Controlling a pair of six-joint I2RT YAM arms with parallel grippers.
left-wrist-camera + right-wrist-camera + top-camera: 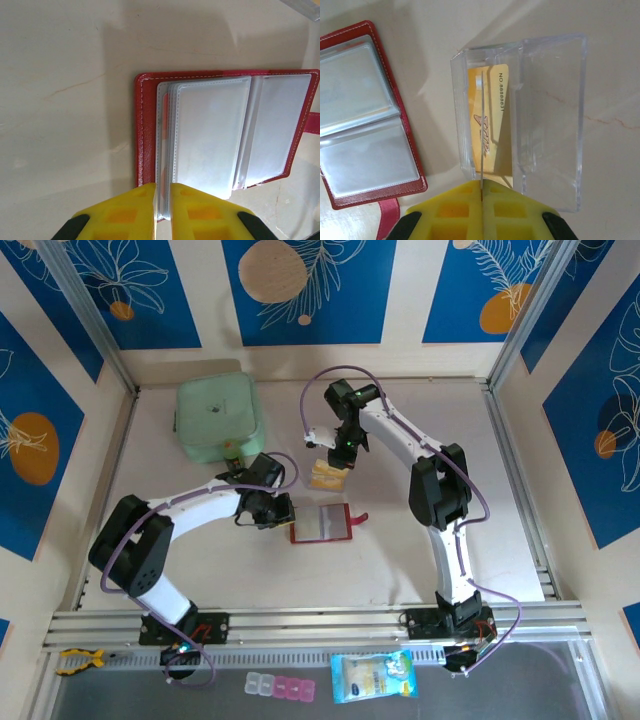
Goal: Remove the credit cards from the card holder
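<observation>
- Left pincer (163, 200) is part open at the near edge of the clear pockets (210, 130), its yellow fingers (132, 212) not yet closed on the sleeves.
- Those pockets belong to the card holder (145, 125), which lies open and flat on the table (60, 100), red border up, between the two arms.
- A strip of pink and orange shows at the left edge of the sleeves; what it is cannot be told.
- The snap tab (387, 220) sticks out from the card holder's side.
- Right pincer (482, 187) is clenched on a thin card (482, 125), seen edge-on as a narrow line between its fingers.
- That thin card stands upright over the left half of a clear box (550, 115), which lies open on the table.
- A yellow card (495, 115) with printed digits lies flat in the same half.
- The clear box sits just beyond the card holder, apart from it.
- A pale green container (217, 415) rests at the far left of the table, well apart.
</observation>
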